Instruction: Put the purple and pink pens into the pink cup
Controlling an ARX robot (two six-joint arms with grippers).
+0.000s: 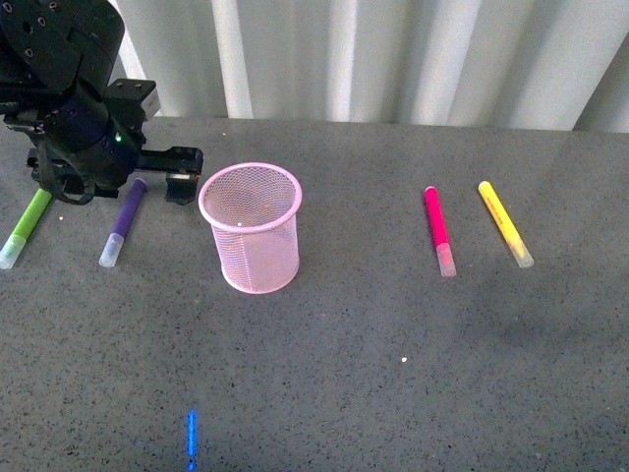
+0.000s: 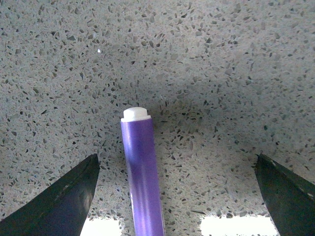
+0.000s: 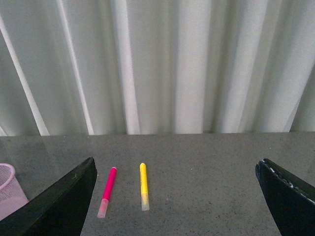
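Hovering close over the speckled grey stone counter (image 1: pixel 393 374), the left gripper (image 1: pixel 185 174) (image 2: pixel 175 157) has its jaws spread wide and grips nothing. In the left wrist view, the short, thick, deep purple pen (image 1: pixel 125 221) (image 2: pixel 141 182) lies flat between the jaws, nearer one of them, with no contact visible.

Front view: the purple pen's clear cap points toward the robot. It lies near the left side of the light pink wire-mesh cup (image 1: pixel 257 256) (image 3: pixel 10 191), which stands upright. A lime-green marker (image 1: pixel 27 228) lies further left.

Well apart to the cup's right, the bright magenta-pink pen (image 1: pixel 439 231) (image 3: pixel 107 191) lies flat, cap toward the robot. A yellow marker (image 1: pixel 505 223) (image 3: pixel 143 186) lies near it, further right.

The right gripper (image 3: pixel 175 161) shows only in its wrist view, with its jaws wide and empty, raised above the counter.
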